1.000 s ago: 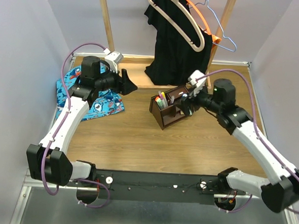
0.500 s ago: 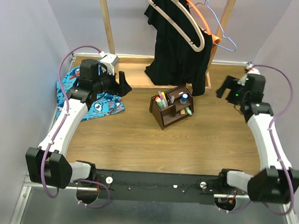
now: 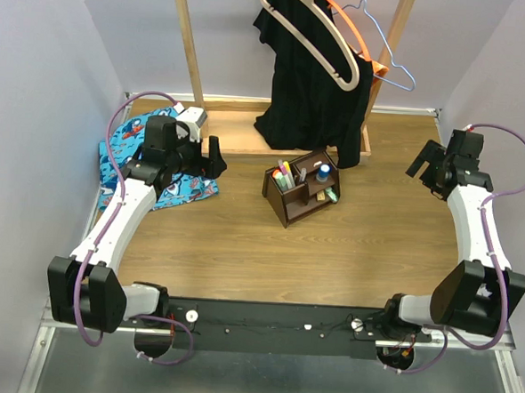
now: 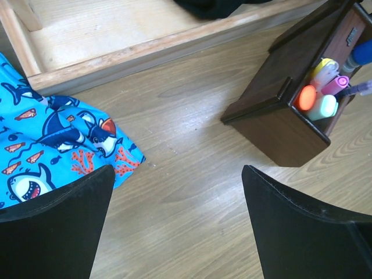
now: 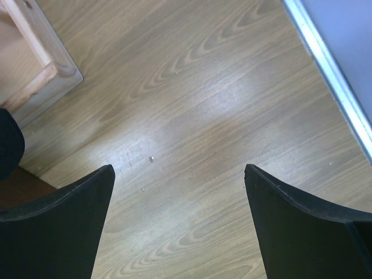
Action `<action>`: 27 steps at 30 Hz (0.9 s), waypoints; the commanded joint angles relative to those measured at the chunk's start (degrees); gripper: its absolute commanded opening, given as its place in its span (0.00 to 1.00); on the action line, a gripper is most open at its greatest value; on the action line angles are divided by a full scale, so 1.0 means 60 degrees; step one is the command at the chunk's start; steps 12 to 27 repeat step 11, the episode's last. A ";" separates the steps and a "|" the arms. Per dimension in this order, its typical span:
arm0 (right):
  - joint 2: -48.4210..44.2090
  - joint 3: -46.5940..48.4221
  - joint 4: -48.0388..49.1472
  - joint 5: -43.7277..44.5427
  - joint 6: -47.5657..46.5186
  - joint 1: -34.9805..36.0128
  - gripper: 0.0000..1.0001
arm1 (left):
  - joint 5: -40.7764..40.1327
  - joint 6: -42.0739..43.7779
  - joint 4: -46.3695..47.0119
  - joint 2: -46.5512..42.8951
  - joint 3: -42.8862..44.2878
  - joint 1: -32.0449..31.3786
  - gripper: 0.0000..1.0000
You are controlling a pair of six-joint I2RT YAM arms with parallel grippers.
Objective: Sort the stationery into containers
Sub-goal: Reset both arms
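Wood-grain brown tabletop (image 3: 241, 249) stretches away from the two arm bases at its near edge. Near its middle stands the dark brown wooden desk organizer (image 3: 300, 192), box-shaped, with the stationery in its open slots. An orange marker (image 4: 304, 97), a pale green marker (image 4: 324, 107), a yellow marker (image 4: 326, 67) and a pink marker (image 4: 336, 85) are clustered upright together, with a thin purple pen (image 4: 363, 88) beside them. A small blue bottle (image 4: 363, 53) sits in a neighbouring slot.

The left gripper (image 4: 177, 174) hovers to the organizer's left, by the edge of the blue shark-patterned cloth (image 4: 52, 139), its fingers spread wide with nothing between them. The right gripper (image 5: 178, 171) hangs over bare board at the far right, well apart from the organizer, likewise gaping and empty.

Farther back lies the light wooden rack base (image 3: 249, 129), with a black garment (image 3: 309, 92) hanging over it.
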 commanded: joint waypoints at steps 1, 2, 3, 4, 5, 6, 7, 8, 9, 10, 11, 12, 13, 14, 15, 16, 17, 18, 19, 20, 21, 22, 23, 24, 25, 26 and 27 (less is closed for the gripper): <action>-0.0475 -0.0480 0.0220 0.0681 0.0116 0.0013 1.00 | -0.0317 -0.0049 0.0326 0.0148 -0.0058 0.0034 0.99; -0.0591 -0.0583 0.0352 0.0725 0.0029 0.0013 1.00 | -0.0302 -0.0064 0.0341 0.0164 -0.0058 0.0034 0.99; -0.0607 -0.0671 0.0396 0.0697 0.0014 0.0013 1.00 | -0.0258 -0.0093 0.0356 0.0178 -0.0043 0.0034 0.99; -0.0607 -0.0759 0.0368 0.0696 0.0042 0.0013 1.00 | -0.0287 -0.0093 0.0385 0.0251 -0.0043 0.0034 0.99; -0.0607 -0.0775 0.0353 0.0667 0.0072 0.0013 1.00 | -0.0273 -0.0093 0.0400 0.0281 -0.0029 0.0034 0.99; -0.0622 -0.0804 0.0382 0.0653 0.0072 0.0013 1.00 | -0.0316 -0.0108 0.0400 0.0310 -0.0014 0.0034 0.99; -0.0622 -0.0789 0.0426 0.0638 0.0072 0.0013 1.00 | -0.0317 -0.0079 0.0443 0.0354 0.0001 0.0034 0.99; -0.0593 -0.0760 0.0455 0.0696 0.0087 0.0013 1.00 | -0.0346 -0.0064 0.0444 0.0369 0.0030 0.0034 0.99; -0.0549 -0.0746 0.0484 0.0725 0.0116 0.0013 1.00 | -0.0360 -0.0064 0.0473 0.0383 0.0030 0.0034 0.99; -0.0520 -0.0702 0.0499 0.0755 0.0116 0.0013 1.00 | -0.0390 -0.0064 0.0487 0.0427 0.0030 0.0034 0.99; -0.0490 -0.0614 0.0514 0.0769 0.0174 0.0013 1.00 | -0.0404 -0.0050 0.0502 0.0442 0.0059 0.0034 0.99; -0.0490 -0.0614 0.0514 0.0769 0.0174 0.0013 1.00 | -0.0404 -0.0050 0.0502 0.0442 0.0059 0.0034 0.99; -0.0490 -0.0614 0.0514 0.0769 0.0174 0.0013 1.00 | -0.0404 -0.0050 0.0502 0.0442 0.0059 0.0034 0.99; -0.0490 -0.0614 0.0514 0.0769 0.0174 0.0013 1.00 | -0.0404 -0.0050 0.0502 0.0442 0.0059 0.0034 0.99; -0.0490 -0.0614 0.0514 0.0769 0.0174 0.0013 1.00 | -0.0404 -0.0050 0.0502 0.0442 0.0059 0.0034 0.99; -0.0490 -0.0614 0.0514 0.0769 0.0174 0.0013 1.00 | -0.0404 -0.0050 0.0502 0.0442 0.0059 0.0034 0.99; -0.0490 -0.0614 0.0514 0.0769 0.0174 0.0013 1.00 | -0.0404 -0.0050 0.0502 0.0442 0.0059 0.0034 0.99; -0.0490 -0.0614 0.0514 0.0769 0.0174 0.0013 1.00 | -0.0404 -0.0050 0.0502 0.0442 0.0059 0.0034 0.99; -0.0490 -0.0614 0.0514 0.0769 0.0174 0.0013 1.00 | -0.0404 -0.0050 0.0502 0.0442 0.0059 0.0034 0.99; -0.0490 -0.0614 0.0514 0.0769 0.0174 0.0013 1.00 | -0.0404 -0.0050 0.0502 0.0442 0.0059 0.0034 0.99; -0.0490 -0.0614 0.0514 0.0769 0.0174 0.0013 1.00 | -0.0404 -0.0050 0.0502 0.0442 0.0059 0.0034 0.99; -0.0490 -0.0614 0.0514 0.0769 0.0174 0.0013 1.00 | -0.0404 -0.0050 0.0502 0.0442 0.0059 0.0034 0.99; -0.0490 -0.0614 0.0514 0.0769 0.0174 0.0013 1.00 | -0.0404 -0.0050 0.0502 0.0442 0.0059 0.0034 0.99; -0.0490 -0.0614 0.0514 0.0769 0.0174 0.0013 1.00 | -0.0404 -0.0050 0.0502 0.0442 0.0059 0.0034 0.99; -0.0490 -0.0614 0.0514 0.0769 0.0174 0.0013 1.00 | -0.0404 -0.0050 0.0502 0.0442 0.0059 0.0034 0.99; -0.0490 -0.0614 0.0514 0.0769 0.0174 0.0013 1.00 | -0.0404 -0.0050 0.0502 0.0442 0.0059 0.0034 0.99; -0.0490 -0.0614 0.0514 0.0769 0.0174 0.0013 1.00 | -0.0404 -0.0050 0.0502 0.0442 0.0059 0.0034 0.99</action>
